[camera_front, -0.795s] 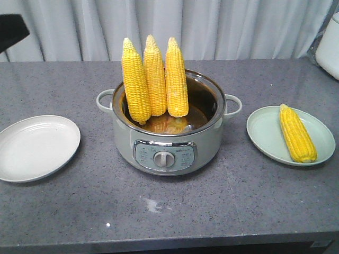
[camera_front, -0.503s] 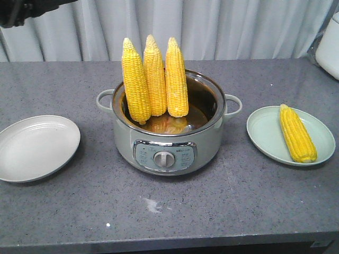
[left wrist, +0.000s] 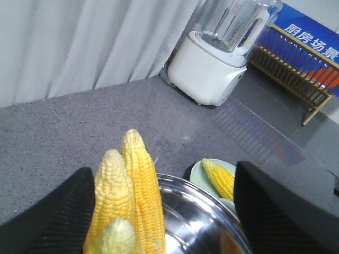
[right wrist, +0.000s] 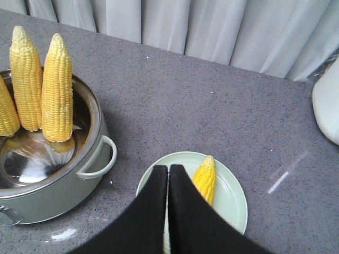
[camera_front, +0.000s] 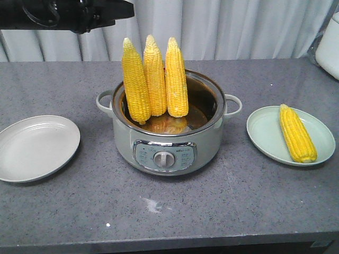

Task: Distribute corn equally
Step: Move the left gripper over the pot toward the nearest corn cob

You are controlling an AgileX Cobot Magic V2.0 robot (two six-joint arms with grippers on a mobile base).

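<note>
Three corn cobs (camera_front: pixel 135 84) (camera_front: pixel 155 76) (camera_front: pixel 176 79) stand upright, tips up, in the steel pot (camera_front: pixel 167 148) at the table's middle. A fourth cob (camera_front: pixel 297 133) lies on the green plate (camera_front: pixel 265 132) at the right. The white plate (camera_front: pixel 37 148) on the left holds nothing. My left arm (camera_front: pixel 79 13) hangs high at the back left. In its wrist view the left gripper (left wrist: pixel 164 169) is open, its wide jaws either side of the cob tips (left wrist: pixel 143 185). My right gripper (right wrist: pixel 168 168) is shut on nothing, above the green plate (right wrist: pixel 233 196) beside its cob (right wrist: pixel 204 180).
A white blender (left wrist: pixel 212 69) stands at the table's far right corner, with a wooden rack (left wrist: pixel 296 79) beyond it. A grey curtain runs along the back. The pot has a handle (right wrist: pixel 103 159) on each side.
My left arm has come in from the top left and reached rightward, now high to the left of the standing cobs. The cobs, the pot and the plates have not moved.
</note>
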